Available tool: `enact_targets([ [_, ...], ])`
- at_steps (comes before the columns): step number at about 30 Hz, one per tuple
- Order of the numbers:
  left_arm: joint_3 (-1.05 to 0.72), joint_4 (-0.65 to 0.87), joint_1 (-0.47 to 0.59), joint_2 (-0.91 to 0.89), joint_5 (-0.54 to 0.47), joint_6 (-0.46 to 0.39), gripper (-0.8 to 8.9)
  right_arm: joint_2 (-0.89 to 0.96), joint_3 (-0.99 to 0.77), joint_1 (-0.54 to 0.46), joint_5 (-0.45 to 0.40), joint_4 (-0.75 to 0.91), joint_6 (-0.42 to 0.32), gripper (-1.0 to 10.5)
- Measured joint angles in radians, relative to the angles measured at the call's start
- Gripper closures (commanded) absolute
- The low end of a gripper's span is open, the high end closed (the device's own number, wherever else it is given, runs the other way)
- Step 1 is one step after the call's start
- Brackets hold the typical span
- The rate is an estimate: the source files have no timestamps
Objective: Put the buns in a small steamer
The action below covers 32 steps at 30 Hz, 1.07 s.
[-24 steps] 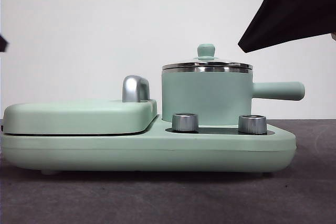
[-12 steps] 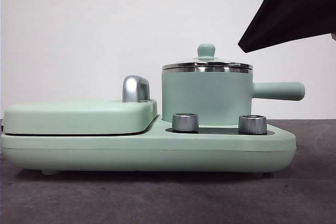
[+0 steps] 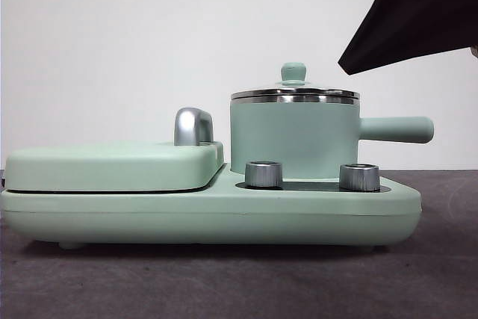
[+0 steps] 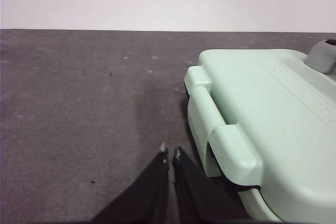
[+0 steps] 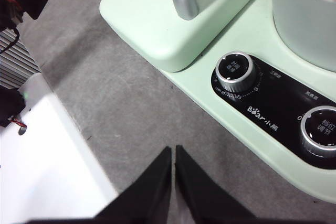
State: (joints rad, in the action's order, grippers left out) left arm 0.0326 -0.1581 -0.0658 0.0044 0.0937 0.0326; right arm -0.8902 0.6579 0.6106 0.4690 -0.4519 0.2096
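Note:
The small steamer (image 3: 293,140) stands on the right half of a mint green cooker base (image 3: 209,214), its glass lid with a green knob (image 3: 293,72) shut on top. Its side handle (image 3: 396,129) points right. The buns are out of view in every frame. My left gripper (image 4: 169,153) hangs shut and empty over the grey table, just off the cooker's griddle end. My right gripper (image 5: 173,150) is shut and empty above the table in front of the control knobs, with the steamer (image 5: 304,19) beyond them.
A flat green griddle lid (image 3: 112,166) with a silver handle (image 3: 193,126) covers the base's left half. Two steel knobs (image 3: 263,174) (image 3: 359,177) stand at the front. A black arm part (image 3: 418,13) fills the front view's top right corner. A white table edge (image 5: 47,161) lies near the right gripper.
A small black tip at the front view's left edge has gone out of sight. Nothing else has moved.

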Motion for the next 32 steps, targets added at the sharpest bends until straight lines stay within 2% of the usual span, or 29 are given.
enact_targets([
  [10,0.000,0.005,0.000,0.000,0.000,0.000,7.98,0.000,0.000,0.000,-0.003,0.002,-0.008,9.4],
  [13,0.000,0.005,0.000,0.000,0.000,0.000,7.98,0.007,0.000,-0.005,-0.035,0.016,-0.082,9.4],
  [16,0.000,0.005,0.000,0.000,0.000,0.000,7.97,0.051,0.000,-0.026,-0.060,0.023,-0.202,9.4],
  [19,0.000,0.005,0.000,0.000,0.000,0.000,7.98,0.137,-0.031,-0.084,-0.079,0.098,-0.325,9.4],
  [22,0.000,0.005,0.000,0.000,0.000,0.000,7.98,0.258,-0.111,-0.181,-0.095,0.157,-0.390,9.4],
  [27,0.000,0.005,0.000,0.000,0.000,0.000,7.98,0.474,-0.313,-0.360,-0.231,0.303,-0.415,9.4],
  [32,0.000,0.005,0.000,0.000,0.000,0.000,7.98,0.666,-0.521,-0.462,-0.313,0.465,-0.397,9.4],
])
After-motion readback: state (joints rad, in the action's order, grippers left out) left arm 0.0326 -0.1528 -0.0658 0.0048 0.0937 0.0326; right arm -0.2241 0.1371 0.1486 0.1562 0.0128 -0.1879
